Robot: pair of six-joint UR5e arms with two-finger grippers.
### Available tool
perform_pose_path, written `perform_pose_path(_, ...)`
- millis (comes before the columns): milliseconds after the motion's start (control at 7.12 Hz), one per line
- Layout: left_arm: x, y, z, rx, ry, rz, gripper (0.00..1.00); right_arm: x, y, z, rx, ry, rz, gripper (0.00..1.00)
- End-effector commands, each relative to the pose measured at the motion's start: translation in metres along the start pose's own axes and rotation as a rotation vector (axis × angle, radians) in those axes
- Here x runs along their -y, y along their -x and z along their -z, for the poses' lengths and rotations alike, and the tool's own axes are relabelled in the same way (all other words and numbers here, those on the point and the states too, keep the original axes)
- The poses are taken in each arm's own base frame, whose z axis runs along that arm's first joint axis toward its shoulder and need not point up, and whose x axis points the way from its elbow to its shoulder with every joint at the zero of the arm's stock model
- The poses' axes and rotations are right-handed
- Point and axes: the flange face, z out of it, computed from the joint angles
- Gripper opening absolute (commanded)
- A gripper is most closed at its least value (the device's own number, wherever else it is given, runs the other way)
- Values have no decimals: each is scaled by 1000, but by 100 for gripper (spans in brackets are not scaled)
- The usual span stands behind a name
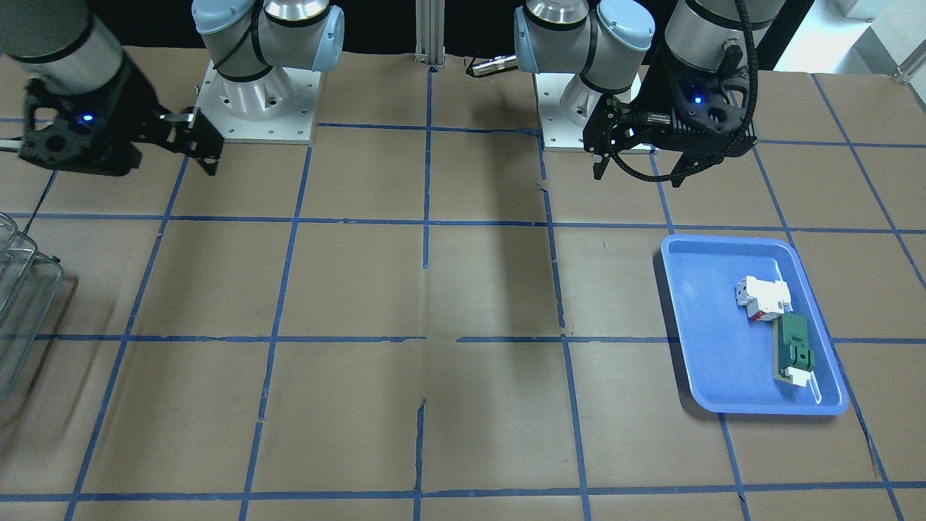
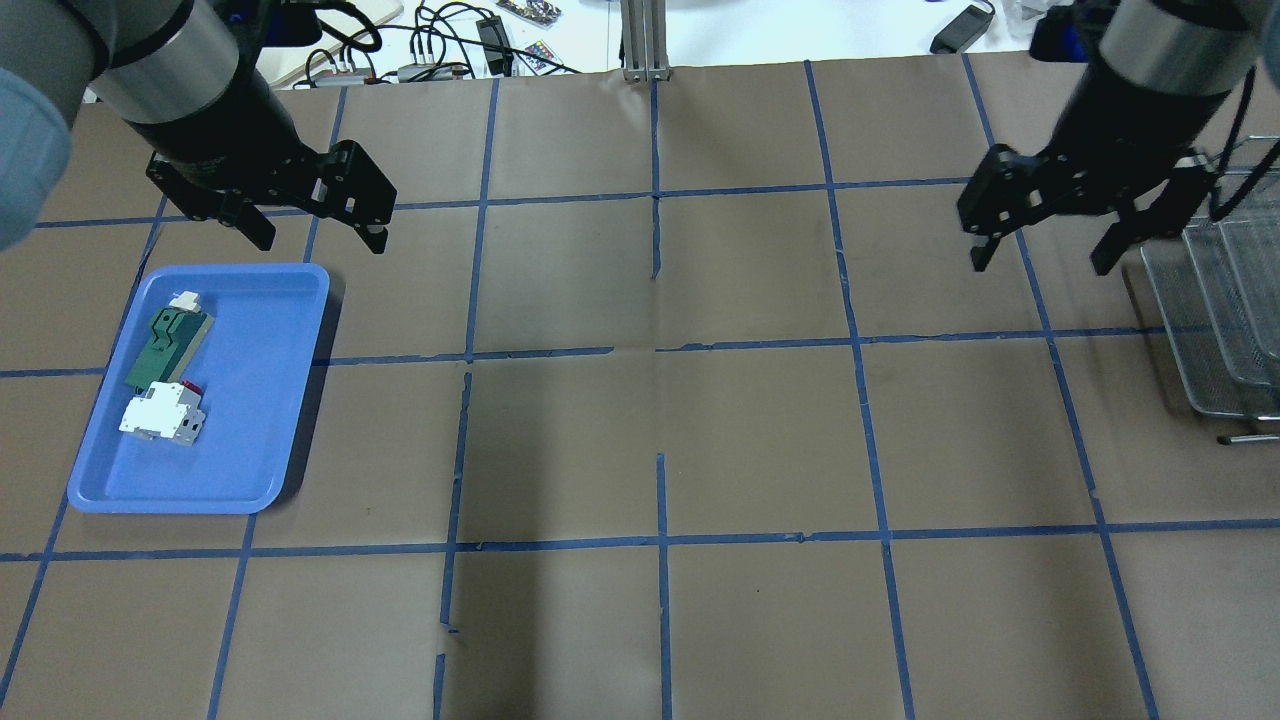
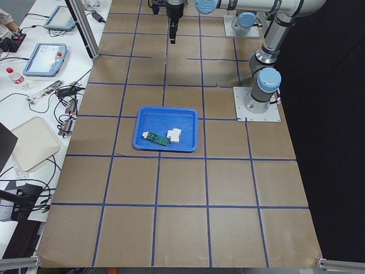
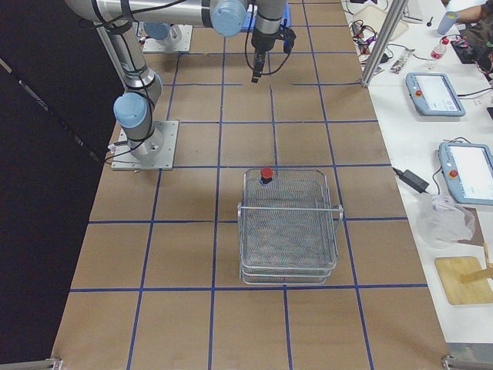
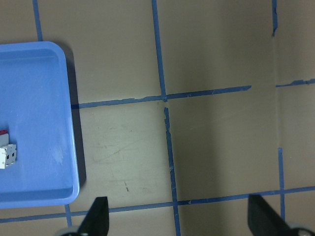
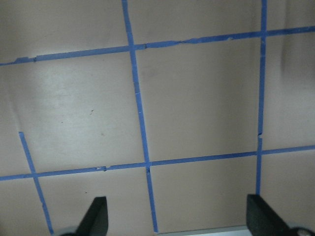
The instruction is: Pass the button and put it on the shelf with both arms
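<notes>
Button [image 4: 266, 173] already on shelf [image 4: 289, 223], upright at the top tier's far edge, red cap up, seen only from the right-side camera. Left gripper [image 2: 312, 215] hanging above the table just past the far end of the tray [image 2: 240, 470], fingers spread wide, nothing between them. Right gripper [image 2: 1060, 225] hanging beside the shelf on the side toward table centre, fingers also wide apart and empty, not touching the wire. White part [image 2: 160, 412] and green part [image 2: 168, 335] lying in the tray, touching or nearly so, untouched by either arm. Judged from this: pass and placement look done, step in hand looks like retreat or idle after release. Next move probably just backing the right arm off from the shelf, no grasp needed. Possible worry: button sits near the tier's edge, could tip if the wire gets bumped. Cannot tell whether it rests flat on the mesh.
</notes>
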Motion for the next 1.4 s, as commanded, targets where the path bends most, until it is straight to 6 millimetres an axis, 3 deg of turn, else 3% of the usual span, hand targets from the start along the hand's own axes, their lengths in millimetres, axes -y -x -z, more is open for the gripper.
perform_pose_path(0, 0, 0, 0, 0, -1, 0, 100, -43, 40, -12, -2, -9, -69, 100)
perform_pose_path(421, 0, 1, 1, 2, -3, 2, 100, -61, 32, 1, -3, -49, -73, 100)
perform_pose_path(1264, 1, 1, -2, -3, 0, -3, 100, -55, 21, 1, 12, -48, -64, 100)
